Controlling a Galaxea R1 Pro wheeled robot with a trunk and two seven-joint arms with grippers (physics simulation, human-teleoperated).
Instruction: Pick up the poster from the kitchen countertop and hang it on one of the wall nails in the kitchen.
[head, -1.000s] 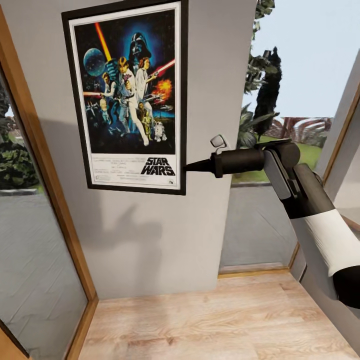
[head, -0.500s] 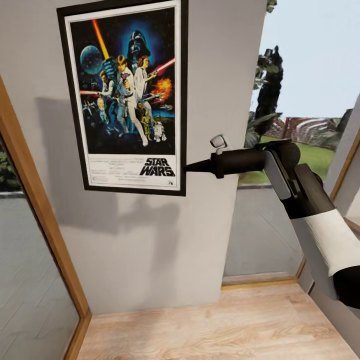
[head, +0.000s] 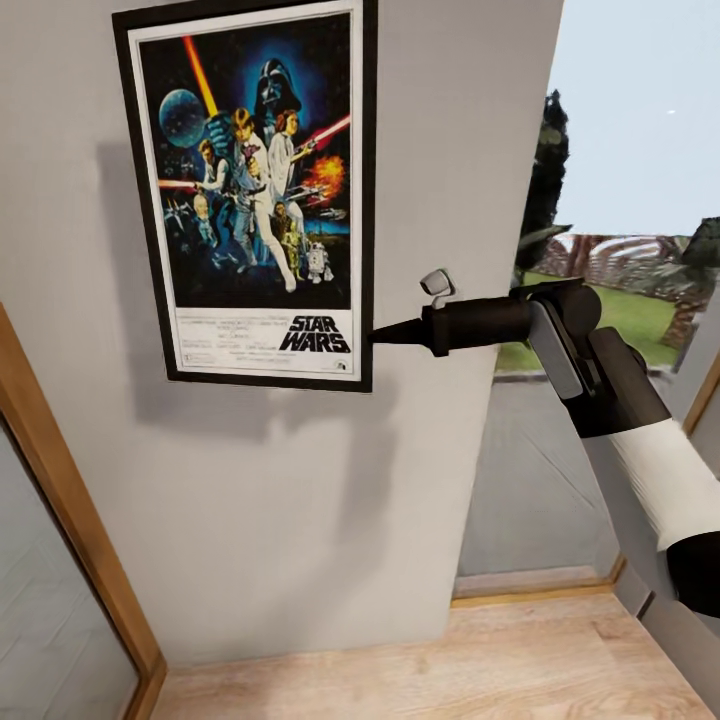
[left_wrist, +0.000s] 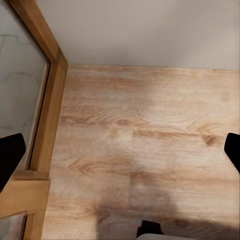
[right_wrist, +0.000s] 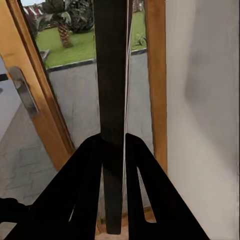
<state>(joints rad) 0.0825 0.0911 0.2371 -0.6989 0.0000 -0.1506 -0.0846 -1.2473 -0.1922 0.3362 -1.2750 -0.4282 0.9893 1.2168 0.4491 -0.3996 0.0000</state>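
The black-framed Star Wars poster (head: 255, 190) stands upright in front of the grey wall (head: 300, 500) and casts a shadow on it. My right gripper (head: 378, 337) is shut on the poster's right edge near the bottom corner. In the right wrist view the poster (right_wrist: 112, 75) shows edge-on as a dark strip between the clamped fingers (right_wrist: 90, 170). My left gripper (left_wrist: 120, 155) hangs open over the wooden floor (left_wrist: 140, 130), holding nothing. The kitchen countertop is out of view.
A wood-framed glass door (head: 60, 500) stands left of the wall. To its right a glazed opening (head: 620, 150) looks onto a garden. Light wooden floor (head: 450, 670) runs along the wall's foot. A door handle (right_wrist: 22, 92) shows in the right wrist view.
The whole view has shifted with the robot: the wall's right edge and the wooden frame slid outward in the picture. The poster stays clamped in my right gripper, its shadow drawing nearer.
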